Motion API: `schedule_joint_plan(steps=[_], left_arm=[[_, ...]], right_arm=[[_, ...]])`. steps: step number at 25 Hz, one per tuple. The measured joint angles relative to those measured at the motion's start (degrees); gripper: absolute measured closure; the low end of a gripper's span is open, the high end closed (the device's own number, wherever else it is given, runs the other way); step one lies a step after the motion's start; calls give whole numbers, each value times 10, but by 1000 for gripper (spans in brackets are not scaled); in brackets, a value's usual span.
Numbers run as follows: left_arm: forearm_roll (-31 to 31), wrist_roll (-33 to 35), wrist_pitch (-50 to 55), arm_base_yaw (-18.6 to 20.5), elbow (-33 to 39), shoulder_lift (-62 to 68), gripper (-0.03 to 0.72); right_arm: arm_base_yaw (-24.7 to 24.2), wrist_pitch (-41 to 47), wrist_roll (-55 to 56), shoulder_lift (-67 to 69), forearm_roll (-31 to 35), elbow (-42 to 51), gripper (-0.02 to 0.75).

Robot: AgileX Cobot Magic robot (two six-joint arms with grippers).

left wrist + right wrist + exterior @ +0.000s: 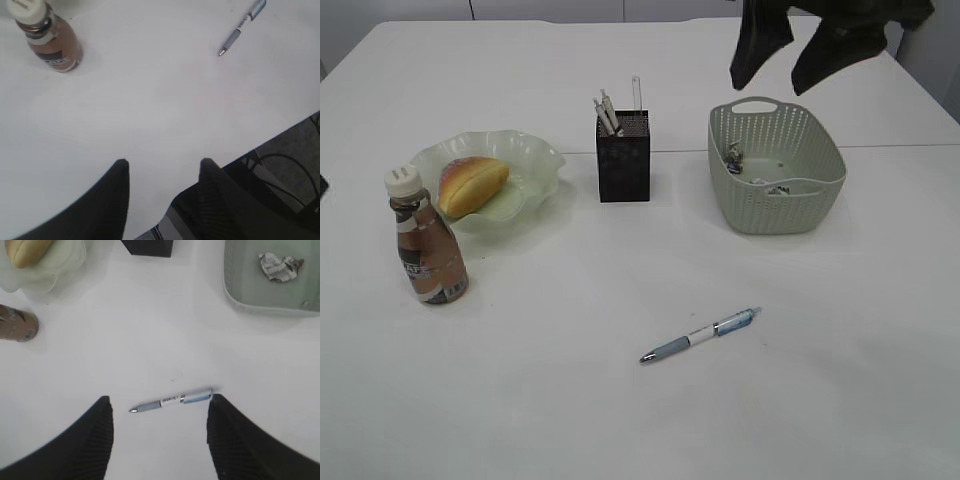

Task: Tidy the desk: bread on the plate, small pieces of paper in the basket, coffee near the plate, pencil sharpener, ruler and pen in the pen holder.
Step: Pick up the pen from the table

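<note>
A lab: bare white table (pixel 620 420), loose cables (pixel 287 165) beneath.

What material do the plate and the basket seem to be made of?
The plate looks like pale green translucent plastic, or possibly glass: the table shows faintly through its wavy rim. The basket looks like matte sage-green moulded plastic: its wall carries a regular woven pattern of small holes.
</note>
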Motion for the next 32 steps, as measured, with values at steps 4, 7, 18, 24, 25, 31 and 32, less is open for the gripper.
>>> schedule_joint_plan(steps=[4, 7, 18, 24, 25, 31, 32], left_arm=[[-1, 0, -2, -44, 0, 31, 354], [3, 0, -3, -71, 0, 59, 354], [50, 11, -75, -92, 0, 117, 355], [48, 48, -63, -92, -59, 196, 355], [48, 52, -60, -92, -78, 216, 355], [27, 98, -37, -98, -205, 330, 355], [26, 106, -31, -105, -227, 349, 355]], right_arm=[[0, 3, 3, -61, -4, 86, 269], [0, 3, 15, -117, -15, 153, 269], [-14, 4, 27, -303, -13, 371, 269], [-21, 4, 28, -319, -22, 443, 269], [-21, 4, 28, -319, -24, 447, 269], [-21, 3, 28, -319, -55, 450, 269], [-21, 3, 28, -319, -66, 450, 269]])
